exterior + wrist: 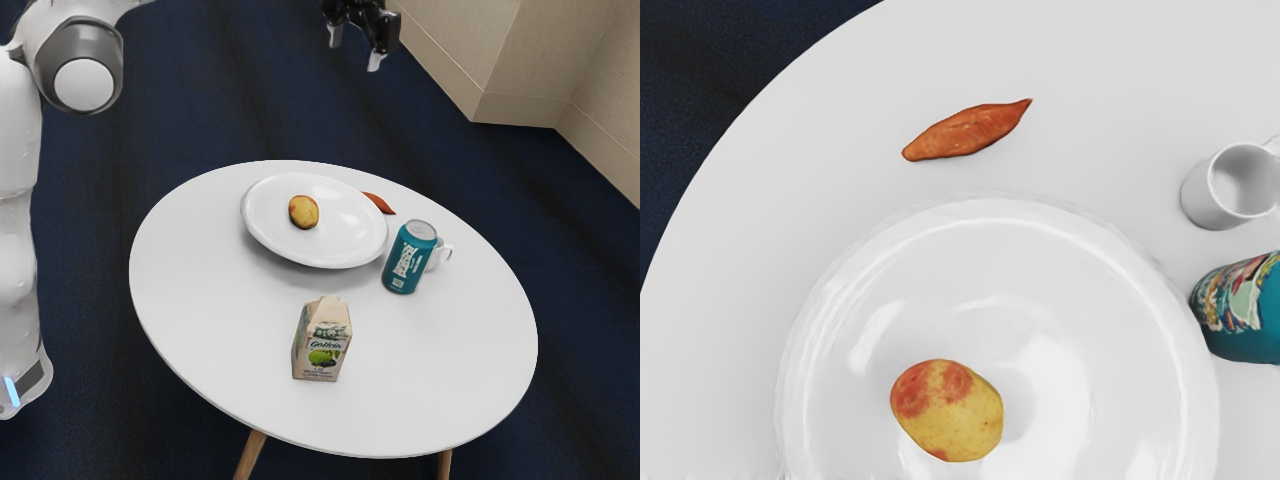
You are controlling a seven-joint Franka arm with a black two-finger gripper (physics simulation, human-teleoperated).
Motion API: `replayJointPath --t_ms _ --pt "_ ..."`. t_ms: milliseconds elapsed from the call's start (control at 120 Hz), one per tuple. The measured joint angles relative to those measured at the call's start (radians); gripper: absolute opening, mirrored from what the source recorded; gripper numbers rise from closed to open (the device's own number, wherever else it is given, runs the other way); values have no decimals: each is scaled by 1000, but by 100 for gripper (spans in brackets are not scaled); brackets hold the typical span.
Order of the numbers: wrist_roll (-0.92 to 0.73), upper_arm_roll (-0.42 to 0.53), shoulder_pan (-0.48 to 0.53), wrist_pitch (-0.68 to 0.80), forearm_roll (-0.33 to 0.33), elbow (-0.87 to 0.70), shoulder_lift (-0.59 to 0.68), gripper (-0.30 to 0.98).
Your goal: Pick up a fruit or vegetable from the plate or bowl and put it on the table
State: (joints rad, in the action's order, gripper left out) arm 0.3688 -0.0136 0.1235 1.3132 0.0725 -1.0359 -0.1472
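Exterior view: nearest stands the carton (pixel 320 340), its script seemingly "Galicia"; farther, toward the exterior view's right, the can's (pixel 404 262) white lettering can't be made out, and the cup (pixel 1218 195) sits just beyond. Farther left, the fruit (pixel 303 212) lies on the plate (pixel 350 225), its pick-up and placing apparently left to do. Past the plate, a yam (pixel 968 132) rests on the table (pixel 220 330), its origin unclear. High at the far side, the gripper (pixel 355 50) is spread, empty.
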Motion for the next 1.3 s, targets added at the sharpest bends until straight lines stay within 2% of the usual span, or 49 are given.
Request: replayJointPath --t_ms 208,417,733,833,983,1300 --pt "266 0 24 40 -33 -3 -78 69" --pt "459 -2 33 68 -45 -44 -82 69" --pt "649 19 9 294 -50 -686 218 69" --pt "689 19 15 373 -48 -798 252 69" --pt "733 14 32 457 -47 -818 225 69" --pt "768 20 38 552 -49 -752 115 69"
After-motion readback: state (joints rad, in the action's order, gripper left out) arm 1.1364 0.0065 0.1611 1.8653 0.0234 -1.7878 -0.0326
